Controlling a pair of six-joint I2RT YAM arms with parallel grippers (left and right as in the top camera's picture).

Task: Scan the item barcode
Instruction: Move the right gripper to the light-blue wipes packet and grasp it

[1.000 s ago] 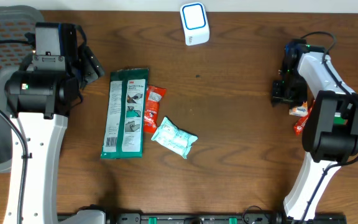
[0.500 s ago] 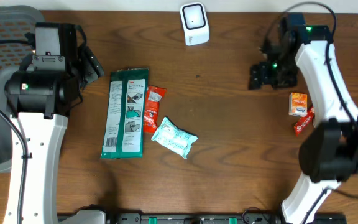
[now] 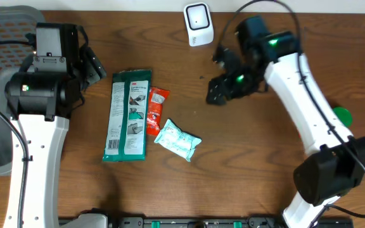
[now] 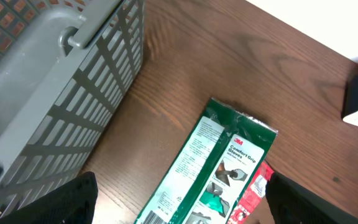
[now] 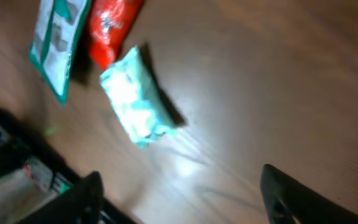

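Probably light, soft and crinkly, the teal pack (image 5: pixel 135 99), well in from the table's (image 3: pixel 252 164) edges, wants a pinch across its narrow width; right gripper (image 5: pixel 180 177) and left gripper (image 4: pixel 182 180) both gape empty.

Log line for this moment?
left gripper: open, empty | right gripper: open, empty, above table near scanner | 3M gloves pack, red packet, teal packet: on table
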